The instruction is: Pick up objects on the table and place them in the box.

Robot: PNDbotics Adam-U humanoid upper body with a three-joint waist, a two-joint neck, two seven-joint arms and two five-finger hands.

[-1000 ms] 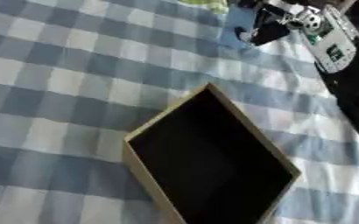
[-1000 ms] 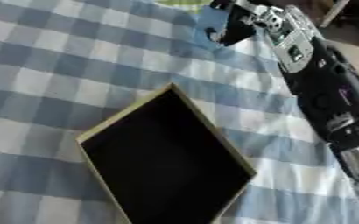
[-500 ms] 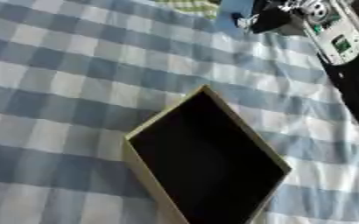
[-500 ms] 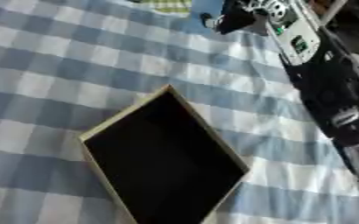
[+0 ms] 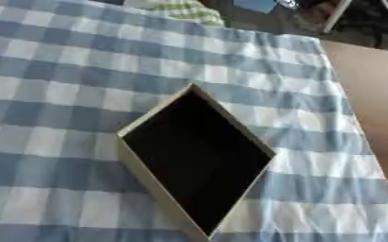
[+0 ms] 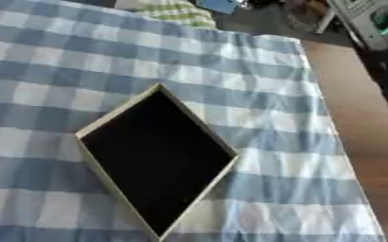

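The shallow rectangular cardboard box with a dark interior [image 5: 199, 163] lies open-topped on the blue-and-white checked tablecloth [image 5: 57, 71], turned corner-on to the robot; its interior shows nothing inside, and this central position probably keeps it within reach of either arm. A green-and-white striped object [image 6: 174, 12] sits at the far edge of the cloth, well apart from the box. A small blue object [image 6: 220, 4] appears just beyond it at the top border; whether it is held or resting cannot be told. The bare brown table surface [image 6: 367, 142] borders the cloth on the right. Neither hand is visible, so finger state cannot be determined for left or right; only a section of the right arm's grey housing [image 6: 369, 21] shows in the upper right corner of the right eye view. Compared with half a second earlier, the right hand, then near the far edge of the cloth, has left the frame, and the whole scene has shifted, which indicates camera motion rather than box movement
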